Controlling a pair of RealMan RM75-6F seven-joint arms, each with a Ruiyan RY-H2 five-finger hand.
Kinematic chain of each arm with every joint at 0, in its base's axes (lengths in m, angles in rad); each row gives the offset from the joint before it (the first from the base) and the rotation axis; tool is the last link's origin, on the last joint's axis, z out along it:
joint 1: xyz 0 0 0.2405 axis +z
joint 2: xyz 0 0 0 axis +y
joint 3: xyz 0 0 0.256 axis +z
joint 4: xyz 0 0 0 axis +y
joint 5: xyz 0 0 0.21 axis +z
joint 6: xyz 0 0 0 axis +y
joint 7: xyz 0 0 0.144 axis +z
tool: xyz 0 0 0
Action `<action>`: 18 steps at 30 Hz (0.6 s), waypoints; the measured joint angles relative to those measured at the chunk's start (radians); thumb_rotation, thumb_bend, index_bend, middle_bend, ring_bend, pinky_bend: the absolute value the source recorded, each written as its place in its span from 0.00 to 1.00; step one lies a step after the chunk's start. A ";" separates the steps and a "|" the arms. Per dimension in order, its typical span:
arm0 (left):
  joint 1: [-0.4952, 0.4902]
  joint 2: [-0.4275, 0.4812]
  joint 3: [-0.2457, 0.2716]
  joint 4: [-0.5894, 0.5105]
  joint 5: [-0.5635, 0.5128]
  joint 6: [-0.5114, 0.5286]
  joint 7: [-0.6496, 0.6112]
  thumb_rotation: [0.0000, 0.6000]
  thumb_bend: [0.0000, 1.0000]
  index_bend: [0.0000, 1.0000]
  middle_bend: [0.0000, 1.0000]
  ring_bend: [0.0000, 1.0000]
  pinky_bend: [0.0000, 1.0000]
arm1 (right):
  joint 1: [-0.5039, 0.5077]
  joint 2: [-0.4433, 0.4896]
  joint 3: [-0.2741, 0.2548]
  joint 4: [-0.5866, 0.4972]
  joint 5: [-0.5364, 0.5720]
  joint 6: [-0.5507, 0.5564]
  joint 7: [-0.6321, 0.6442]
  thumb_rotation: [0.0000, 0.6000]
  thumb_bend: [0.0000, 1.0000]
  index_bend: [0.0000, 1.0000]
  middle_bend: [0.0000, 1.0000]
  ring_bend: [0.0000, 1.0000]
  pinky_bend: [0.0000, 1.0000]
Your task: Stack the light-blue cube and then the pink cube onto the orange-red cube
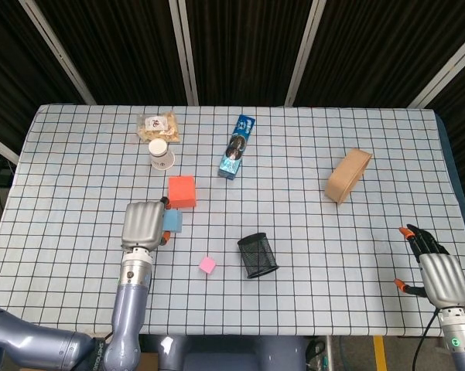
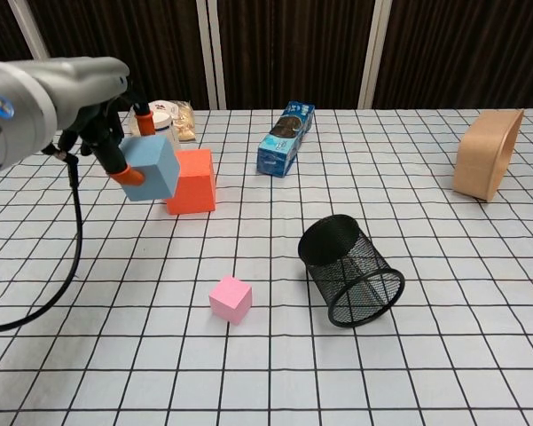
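Observation:
My left hand (image 1: 143,224) (image 2: 80,93) holds the light-blue cube (image 2: 151,167) (image 1: 172,221) in the air, just left of and in front of the orange-red cube (image 2: 191,180) (image 1: 182,190), which sits on the checked cloth. The pink cube (image 2: 231,299) (image 1: 207,265) lies nearer the front edge, apart from both. My right hand (image 1: 435,268) rests at the table's front right corner with its fingers apart and nothing in it; the chest view does not show it.
A black mesh pen cup (image 2: 351,269) lies tipped right of the pink cube. Behind the orange-red cube stand a paper cup (image 1: 162,154) and a snack bag (image 1: 157,126). A blue cookie box (image 2: 285,138) lies mid-back, a tan case (image 2: 487,166) at right.

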 measured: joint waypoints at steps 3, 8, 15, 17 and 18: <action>-0.043 -0.027 -0.066 0.033 -0.044 0.023 0.018 1.00 0.29 0.41 0.85 0.71 0.73 | -0.001 0.002 0.000 0.000 -0.001 0.001 0.001 1.00 0.14 0.13 0.11 0.13 0.33; -0.107 -0.067 -0.115 0.148 -0.088 0.042 0.040 1.00 0.29 0.41 0.85 0.71 0.73 | -0.002 0.003 0.001 0.003 0.003 0.004 0.007 1.00 0.14 0.13 0.11 0.13 0.33; -0.178 -0.113 -0.191 0.297 -0.164 0.046 0.042 1.00 0.29 0.41 0.85 0.70 0.73 | -0.002 0.003 0.004 0.013 0.015 -0.003 0.027 1.00 0.14 0.14 0.11 0.13 0.33; -0.197 -0.118 -0.202 0.333 -0.176 0.038 0.045 1.00 0.30 0.41 0.85 0.70 0.73 | -0.003 0.003 0.005 0.017 0.019 -0.005 0.029 1.00 0.14 0.14 0.11 0.13 0.33; -0.205 -0.119 -0.204 0.347 -0.180 0.033 0.047 1.00 0.30 0.41 0.85 0.70 0.73 | -0.003 0.003 0.007 0.018 0.022 -0.005 0.030 1.00 0.14 0.14 0.11 0.13 0.33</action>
